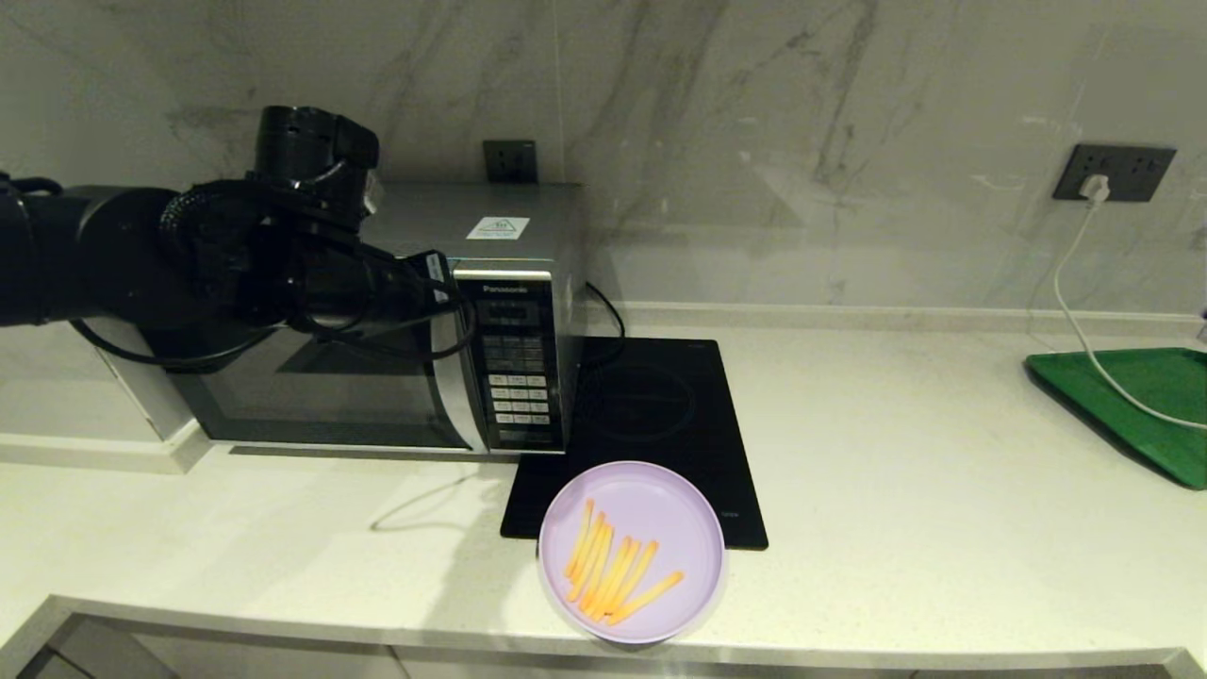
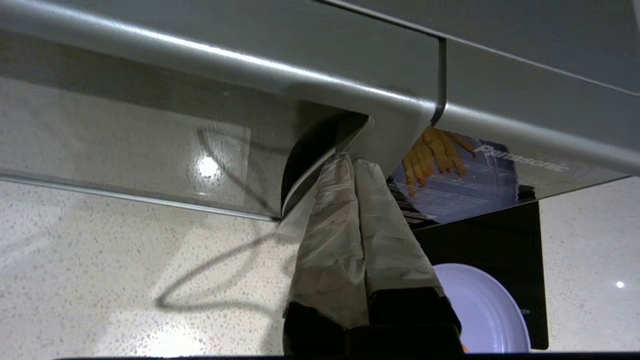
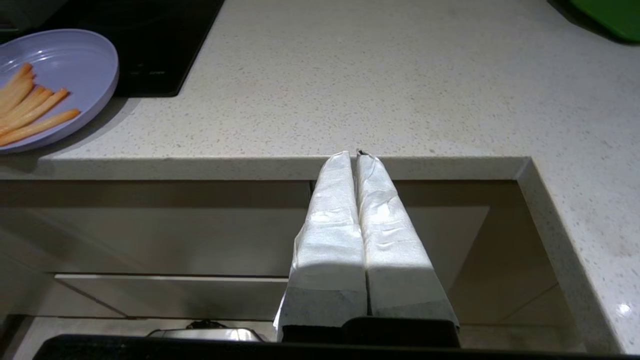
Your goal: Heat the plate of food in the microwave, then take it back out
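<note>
Pressed together, the left gripper [image 2: 354, 162] is held against the microwave [image 2: 350, 65] handle. Fries [image 3: 27, 112] are seen on the plate [image 3: 80, 60], well apart from the closed right gripper [image 3: 356, 155].

Round lilac plastic plate of fries [image 1: 630, 552] sitting before flat black glass hob [image 1: 651, 415], large silver microwave [image 1: 405, 368] standing left, flat green rectangular tray [image 1: 1146, 401] lying far right.

Counter [image 1: 924, 490] (microwave [image 1: 377, 358], hob [image 1: 660, 415], tray [image 1: 1150, 396]).

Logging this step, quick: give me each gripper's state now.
Left gripper: shut, holding nothing, tips at the microwave door handle.
Right gripper: shut, empty, parked above the counter edge.
</note>
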